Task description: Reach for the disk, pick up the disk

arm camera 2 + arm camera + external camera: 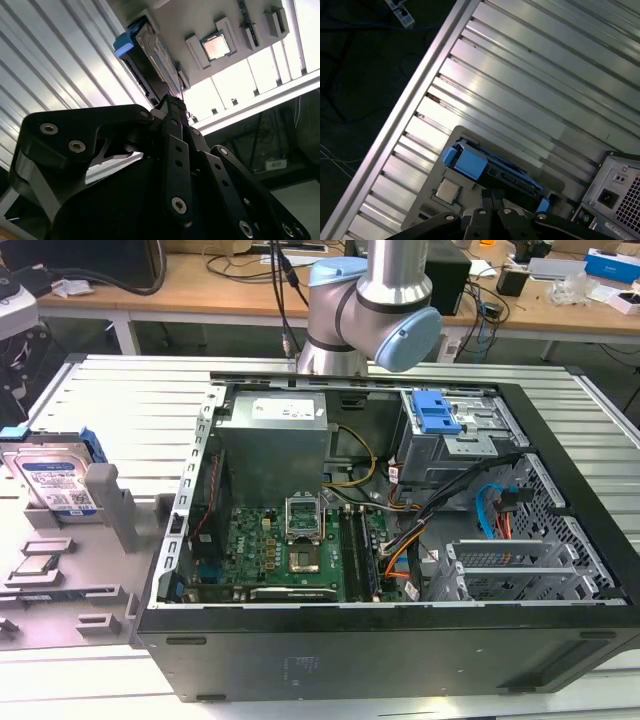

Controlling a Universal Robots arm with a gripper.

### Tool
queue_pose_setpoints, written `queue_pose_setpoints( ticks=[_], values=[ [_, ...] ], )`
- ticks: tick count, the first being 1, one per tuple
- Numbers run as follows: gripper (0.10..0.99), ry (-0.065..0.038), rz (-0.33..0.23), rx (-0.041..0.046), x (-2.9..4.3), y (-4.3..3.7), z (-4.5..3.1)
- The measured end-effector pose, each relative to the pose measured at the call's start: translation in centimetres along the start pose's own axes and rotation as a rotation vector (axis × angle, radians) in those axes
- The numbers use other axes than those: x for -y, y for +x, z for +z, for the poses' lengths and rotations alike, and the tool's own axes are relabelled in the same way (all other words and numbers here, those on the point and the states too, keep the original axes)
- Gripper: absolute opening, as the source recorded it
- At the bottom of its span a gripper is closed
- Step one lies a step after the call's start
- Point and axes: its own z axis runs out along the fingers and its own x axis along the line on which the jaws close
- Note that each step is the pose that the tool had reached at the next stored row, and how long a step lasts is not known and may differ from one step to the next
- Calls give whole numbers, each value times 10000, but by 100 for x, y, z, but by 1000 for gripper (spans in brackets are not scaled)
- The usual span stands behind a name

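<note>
An open computer case [400, 640] sits on a ribbed aluminium table [130, 390], with the robot arm's base behind it at the upper centre of the exterior view. The disk [52, 480], a silver drive with a blue-and-white label and a blue carrier, stands propped on edge in a grey holder [110, 502] at the exterior view's left, outside the case. In both wrist views, the black gripper [172, 107] [492, 197] points toward the disk [150, 47] [470, 162] and looks apart from it. I cannot tell whether the pincer is wide or narrow. A small processor chip [216, 46] rests in the same holder, just beside the disk. The likely risk is that an off-centre approach nudges the leaning disk and tips it over. A grasp on the thin blue carrier alone might also let the disk slip.
</note>
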Motion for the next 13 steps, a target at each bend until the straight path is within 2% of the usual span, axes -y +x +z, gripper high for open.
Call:
queue_pose_setpoints(
  ticks=[13],
  values=[
    [106, 0, -1713, -65, 0, 0, 0]
  ],
)
